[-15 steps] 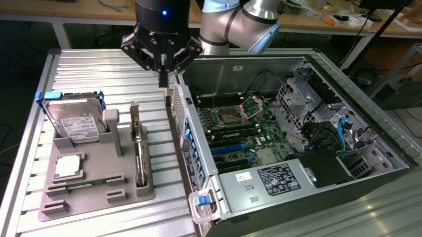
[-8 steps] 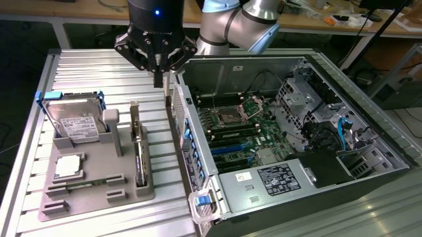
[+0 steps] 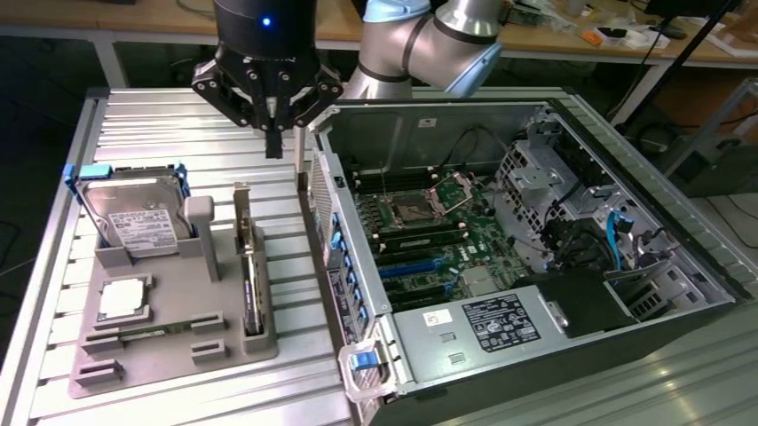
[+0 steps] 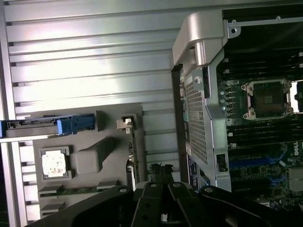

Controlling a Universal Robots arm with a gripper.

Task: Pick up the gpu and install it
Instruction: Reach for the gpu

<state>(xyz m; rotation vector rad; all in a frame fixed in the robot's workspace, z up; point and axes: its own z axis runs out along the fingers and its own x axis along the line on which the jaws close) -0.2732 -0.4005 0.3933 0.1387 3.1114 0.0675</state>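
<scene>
The gripper (image 3: 275, 149) hangs above the table (image 3: 154, 124), just outside the case (image 3: 409, 133) and close to its perforated rear wall. Its fingers are drawn together with no gap between them, and they hold nothing. The gpu (image 3: 250, 275) has not been picked up. It stands on edge in the tray (image 3: 177, 355) beside the case, in the slot nearest the case wall, with its metal bracket at the end closer to the gripper. The gripper is apart from the card and high above it. Treat the following as likely hazards. With the fingers closed, any descent onto the card lands on its top edge or bracket instead of straddling it, and this can tip the card in its slot or load the board. The slot runs close along the case, so a sideways error toward the case brings the gripper body against the rear wall. An error away from the case brings a finger against the tray post or the drive (image 3: 140, 222). A thin card gripped off-centre can also swing and catch the case rim.
</scene>
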